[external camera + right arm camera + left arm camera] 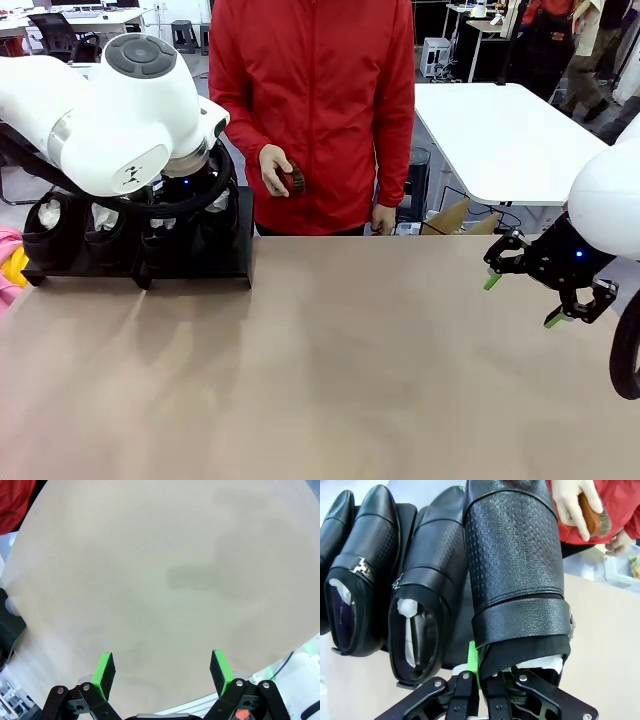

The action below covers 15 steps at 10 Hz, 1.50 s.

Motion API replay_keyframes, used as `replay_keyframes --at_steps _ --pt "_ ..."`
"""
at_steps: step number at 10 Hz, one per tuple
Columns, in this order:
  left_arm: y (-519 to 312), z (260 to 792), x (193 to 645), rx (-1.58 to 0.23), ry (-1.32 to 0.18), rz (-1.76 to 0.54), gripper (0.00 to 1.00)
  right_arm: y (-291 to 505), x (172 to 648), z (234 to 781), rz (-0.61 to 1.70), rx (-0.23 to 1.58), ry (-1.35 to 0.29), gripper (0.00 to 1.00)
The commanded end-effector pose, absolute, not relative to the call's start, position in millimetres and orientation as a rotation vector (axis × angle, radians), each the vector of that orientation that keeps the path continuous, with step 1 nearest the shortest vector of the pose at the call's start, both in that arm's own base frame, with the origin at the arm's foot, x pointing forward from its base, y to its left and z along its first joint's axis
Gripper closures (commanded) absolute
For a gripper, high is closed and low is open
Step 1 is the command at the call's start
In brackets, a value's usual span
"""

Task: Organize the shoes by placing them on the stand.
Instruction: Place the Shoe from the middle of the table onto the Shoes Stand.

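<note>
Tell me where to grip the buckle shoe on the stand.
Grip the buckle shoe by the collar rim at its open heel end, coming from above: one finger inside beside the paper stuffing, one outside. The toe is smooth and tapered, and neighbouring shoes crowd both flanks. The left gripper grips its shoe that way.

Left claw [479, 680] clamped on 1 shoe's [515, 565] heel rim — 3 more shoes [420, 590] alongside.

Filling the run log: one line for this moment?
left gripper: shut on shoe at stand | right gripper: open over table
</note>
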<state>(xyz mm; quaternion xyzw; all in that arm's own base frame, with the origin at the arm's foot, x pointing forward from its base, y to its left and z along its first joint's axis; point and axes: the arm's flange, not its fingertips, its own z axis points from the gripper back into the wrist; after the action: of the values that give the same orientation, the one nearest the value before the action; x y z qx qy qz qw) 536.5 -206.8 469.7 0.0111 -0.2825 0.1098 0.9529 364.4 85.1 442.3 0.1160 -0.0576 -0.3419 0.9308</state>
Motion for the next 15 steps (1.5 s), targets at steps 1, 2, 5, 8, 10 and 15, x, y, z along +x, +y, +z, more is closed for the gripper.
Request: replay_keyframes --at_steps 1,2,5,8,10,15 --pt "-207.9 466.5 547.2 0.041 -0.579 0.216 1.0 85.2 364.8 442.1 -0.689 0.246 -0.122 0.0" --pt "-206.2 463.6 549.7 0.036 -0.569 0.215 1.0 85.2 364.8 442.1 -0.689 0.246 -0.122 0.0" --pt "-203.8 455.6 555.5 0.037 -0.553 0.208 1.0 85.2 364.8 442.1 -0.689 0.246 -0.122 0.0" --pt "-199.5 445.1 560.0 0.051 -0.521 0.209 1.0 85.2 364.8 442.1 -0.689 0.246 -0.122 0.0" --pt "-198.8 438.7 562.5 0.049 -0.523 0.207 1.0 85.2 364.8 442.1 -0.689 0.246 -0.122 0.0" --pt "-198.2 431.6 565.7 0.053 -0.513 0.225 1.0 85.2 364.8 442.1 -0.689 0.246 -0.122 0.0"
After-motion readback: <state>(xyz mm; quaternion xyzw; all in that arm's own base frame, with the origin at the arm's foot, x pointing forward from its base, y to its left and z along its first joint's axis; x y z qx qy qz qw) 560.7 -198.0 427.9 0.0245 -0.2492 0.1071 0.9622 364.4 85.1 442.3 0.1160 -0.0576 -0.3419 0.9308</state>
